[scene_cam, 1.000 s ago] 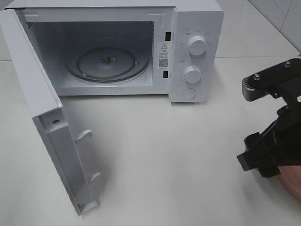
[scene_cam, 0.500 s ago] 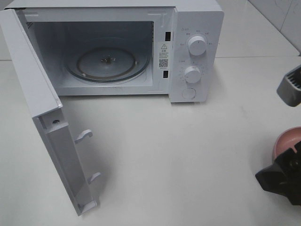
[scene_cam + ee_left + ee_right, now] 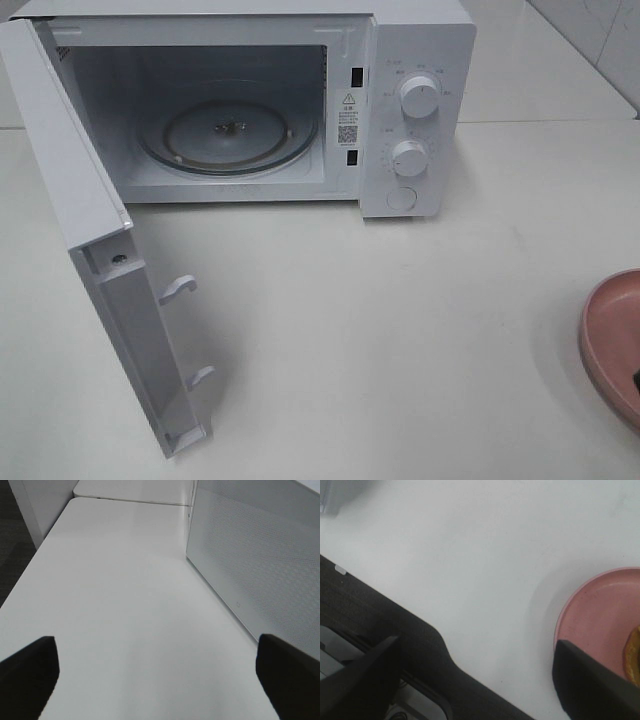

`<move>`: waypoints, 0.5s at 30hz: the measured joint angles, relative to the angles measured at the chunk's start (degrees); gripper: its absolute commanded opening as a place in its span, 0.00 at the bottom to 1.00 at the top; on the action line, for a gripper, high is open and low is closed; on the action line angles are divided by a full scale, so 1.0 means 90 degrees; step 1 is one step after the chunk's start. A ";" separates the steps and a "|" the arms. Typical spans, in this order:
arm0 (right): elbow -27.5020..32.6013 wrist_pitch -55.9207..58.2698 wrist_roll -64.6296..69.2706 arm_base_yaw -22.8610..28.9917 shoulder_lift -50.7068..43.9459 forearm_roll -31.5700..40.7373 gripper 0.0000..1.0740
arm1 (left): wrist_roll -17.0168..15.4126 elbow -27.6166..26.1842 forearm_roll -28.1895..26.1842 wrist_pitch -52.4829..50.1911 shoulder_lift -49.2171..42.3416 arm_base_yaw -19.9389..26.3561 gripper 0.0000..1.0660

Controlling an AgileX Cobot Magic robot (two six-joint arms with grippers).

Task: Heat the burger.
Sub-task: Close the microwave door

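the microwave (image 3: pixel 415 110) has a smooth white shell, plastic-looking on the control panel, with a soft sheen. its two knobs (image 3: pixel 419 96) are the same white, slightly glossy. the turntable (image 3: pixel 228 135) inside looks like clear glass and throws pale reflections; the cavity walls are smooth and light grey. the open door (image 3: pixel 95 250) is white with a fine perforated mesh on its inner pane, seen in the left wrist view. the table (image 3: pixel 400 340) is a smooth, matt off-white top. the plate (image 3: pixel 610 335) at the table's right edge is pink, smooth with a dull satin finish. the burger (image 3: pixel 634 655) shows only a glossy golden-brown sliver. the gripper fingers (image 3: pixel 30 672) look matt black.
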 measured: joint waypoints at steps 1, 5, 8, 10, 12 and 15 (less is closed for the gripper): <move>0.0000 0.0025 -0.0019 -0.0025 -0.0318 -0.0013 0.71 | 0.0000 0.0000 0.0000 0.0000 0.0000 0.0000 0.94; 0.0038 0.0089 -0.0159 -0.0280 -0.0732 -0.0038 0.71 | 0.0000 0.0000 0.0000 0.0000 0.0000 0.0000 0.94; 0.0153 0.0172 -0.0369 -0.0751 -0.1108 -0.0045 0.71 | 0.0000 0.0000 0.0000 0.0000 0.0000 0.0000 0.94; 0.0216 0.0229 -0.0516 -0.1120 -0.1381 -0.0032 0.71 | 0.0000 0.0000 0.0000 0.0000 0.0000 0.0000 0.94; 0.0344 0.0229 -0.0624 -0.1579 -0.1763 -0.0006 0.71 | 0.0000 0.0000 0.0000 0.0000 0.0000 0.0000 0.94; 0.0446 0.0216 -0.0630 -0.1916 -0.2075 0.0006 0.71 | 0.0000 0.0000 0.0000 0.0000 0.0000 0.0000 0.94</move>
